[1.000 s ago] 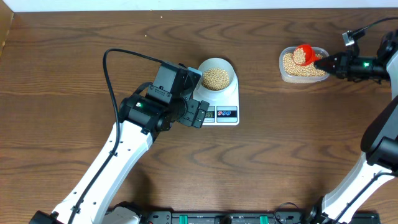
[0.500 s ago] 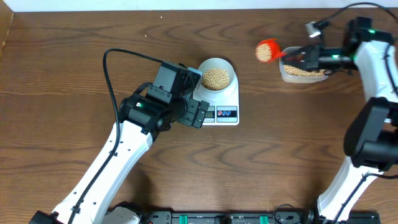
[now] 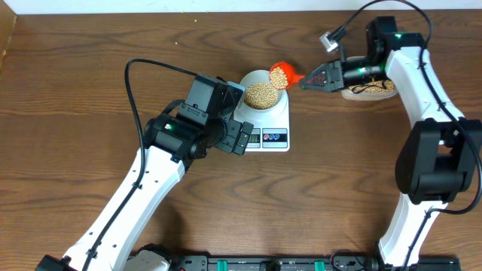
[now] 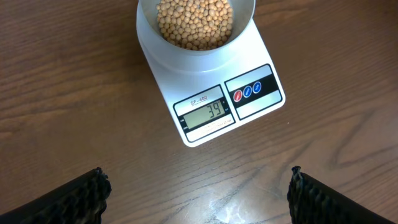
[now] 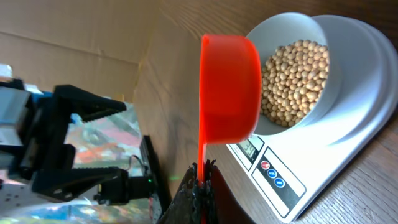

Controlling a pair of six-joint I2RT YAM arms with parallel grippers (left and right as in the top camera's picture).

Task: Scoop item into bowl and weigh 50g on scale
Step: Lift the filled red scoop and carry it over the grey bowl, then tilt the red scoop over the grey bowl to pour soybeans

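Note:
The pale bowl (image 3: 261, 84) holds tan beads (image 3: 261, 94) and stands on the white scale (image 3: 273, 128); the display (image 4: 206, 112) reads 39. My right gripper (image 3: 310, 80) is shut on the handle of a red scoop (image 3: 279, 74) with beads in it, held at the bowl's right rim. In the right wrist view the scoop (image 5: 229, 87) hangs beside the bowl (image 5: 292, 71), and the jaws (image 5: 200, 180) pinch its handle. My left gripper (image 3: 242, 138) is open and empty, just left of the scale's front; its fingers (image 4: 198, 196) frame bare wood.
A clear plastic tub (image 3: 370, 89) of beads stands at the back right, partly hidden by the right arm. The left arm (image 3: 162, 158) crosses the table's left middle. A black rail (image 3: 271, 263) runs along the front edge.
My right gripper has carried the red scoop of beads left from the tub to the bowl's right rim. The left arm has not moved.

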